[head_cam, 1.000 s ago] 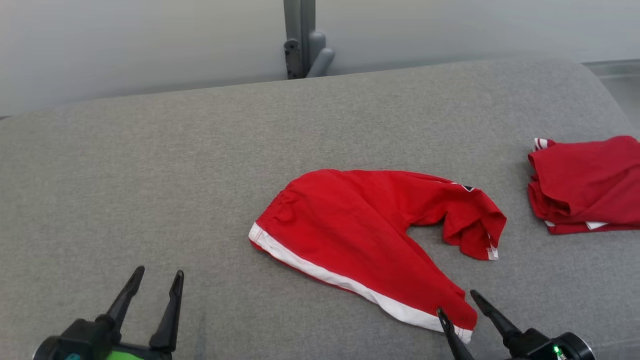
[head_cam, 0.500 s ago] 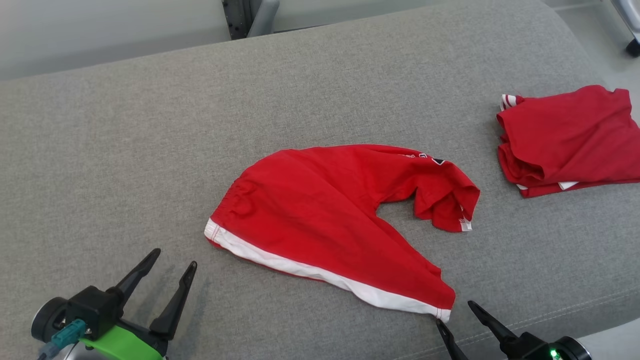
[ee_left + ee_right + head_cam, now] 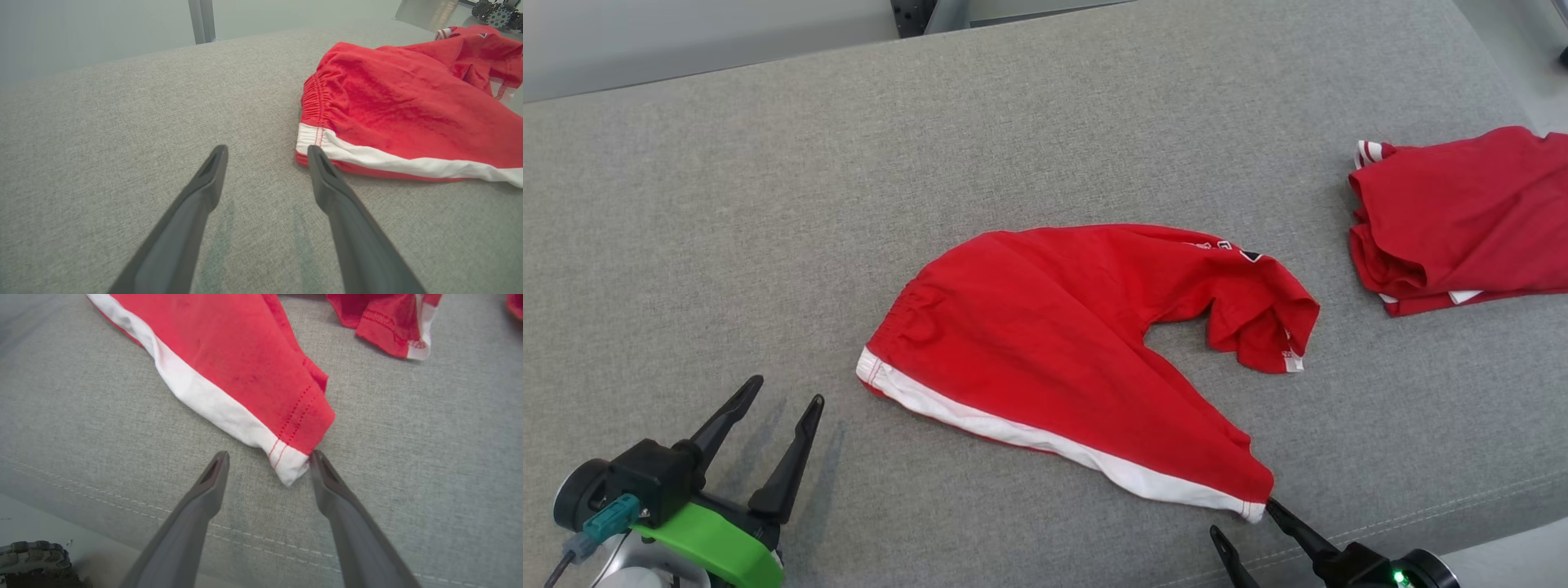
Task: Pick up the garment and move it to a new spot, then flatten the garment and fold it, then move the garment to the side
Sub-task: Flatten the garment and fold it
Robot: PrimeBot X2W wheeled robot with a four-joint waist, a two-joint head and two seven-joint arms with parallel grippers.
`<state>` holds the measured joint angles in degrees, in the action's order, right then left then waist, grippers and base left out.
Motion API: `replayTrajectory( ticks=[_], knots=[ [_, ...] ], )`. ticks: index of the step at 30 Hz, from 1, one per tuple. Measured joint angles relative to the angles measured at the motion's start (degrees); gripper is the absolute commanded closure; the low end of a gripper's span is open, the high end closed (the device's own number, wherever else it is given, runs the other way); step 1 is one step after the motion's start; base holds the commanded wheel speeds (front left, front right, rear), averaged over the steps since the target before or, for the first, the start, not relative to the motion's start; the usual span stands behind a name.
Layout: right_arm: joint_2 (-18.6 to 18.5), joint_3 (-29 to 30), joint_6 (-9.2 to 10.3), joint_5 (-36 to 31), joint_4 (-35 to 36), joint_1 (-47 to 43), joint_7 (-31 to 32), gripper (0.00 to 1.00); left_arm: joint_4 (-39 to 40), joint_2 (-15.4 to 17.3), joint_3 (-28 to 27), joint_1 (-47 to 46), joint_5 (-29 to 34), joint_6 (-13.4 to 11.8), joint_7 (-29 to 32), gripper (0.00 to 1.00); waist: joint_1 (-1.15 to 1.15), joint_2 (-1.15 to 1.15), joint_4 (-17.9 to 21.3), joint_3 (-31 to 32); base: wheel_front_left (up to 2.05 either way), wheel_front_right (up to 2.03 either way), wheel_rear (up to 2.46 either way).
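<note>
The grey cushion (image 3: pixel 768 204) bears the garment (image 3: pixel 1054 343), corner within the right tool (image 3: pixel 269 456).

I see the garment (image 3: pixel 1062 343) as thin, smooth red cloth, matt, with a white cloth band. Under the garment, the cushion (image 3: pixel 768 204) is grey woven fabric, coarse and matt. Left of the garment, the left gripper (image 3: pixel 786 390) has smooth, dark matt fingers (image 3: pixel 202 196), plastic as it looks.
</note>
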<state>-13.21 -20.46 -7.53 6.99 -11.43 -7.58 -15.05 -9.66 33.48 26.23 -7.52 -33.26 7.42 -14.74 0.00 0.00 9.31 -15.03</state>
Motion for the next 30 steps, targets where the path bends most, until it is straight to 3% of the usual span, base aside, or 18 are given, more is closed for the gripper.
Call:
replayTrajectory(
  ticks=[3, 8, 18, 21, 24, 30],
  knots=[
    [0.01, -0.20, 0.00, 0.08, -0.43, 0.16, 0.00, 0.00, -0.46, -0.07, 0.38, -0.71, -0.08, -0.01, -0.05, 0.00, 0.00, 0.00, -0.20, -0.27, 0.00, 0.00, 0.00],
    [0.41, -0.31, 0.00, 0.33, -1.45, 1.10, 0.00, 0.11, -0.86, -0.38, 2.13, -1.89, -0.36, 0.00, -0.22, 0.00, 0.00, 0.00, -0.34, -0.55, 0.00, 0.00, 0.00],
    [0.96, -0.55, 0.00, 0.69, -2.09, 2.07, 0.00, 0.26, -3.64, -0.11, 10.59, -8.17, -2.54, -0.01, -0.23, 0.00, 0.00, 0.00, -0.87, -1.30, 0.00, 0.00, 0.00],
    [1.03, -0.56, 0.00, 0.90, -2.09, 2.42, 0.00, 0.34, -5.65, -0.14, 14.28, -11.65, -3.67, 0.00, 0.34, 0.00, 0.00, 0.00, -0.93, -1.76, 0.00, 0.00, 0.00],
    [1.22, -0.83, 0.00, 1.00, -2.15, 3.04, 0.00, 0.52, -8.25, -0.10, 17.69, -14.85, -5.64, 0.00, 0.63, 0.00, 0.00, 0.00, -0.84, -2.22, 0.00, 0.00, 0.00],
    [1.38, -1.09, 0.00, 1.63, -2.52, 3.53, 0.00, 0.64, -11.81, 0.16, 23.23, -19.40, -9.68, 0.00, 0.54, 0.00, 0.00, 0.00, 0.14, -2.77, 0.00, 0.00, 0.00]
  ],
)
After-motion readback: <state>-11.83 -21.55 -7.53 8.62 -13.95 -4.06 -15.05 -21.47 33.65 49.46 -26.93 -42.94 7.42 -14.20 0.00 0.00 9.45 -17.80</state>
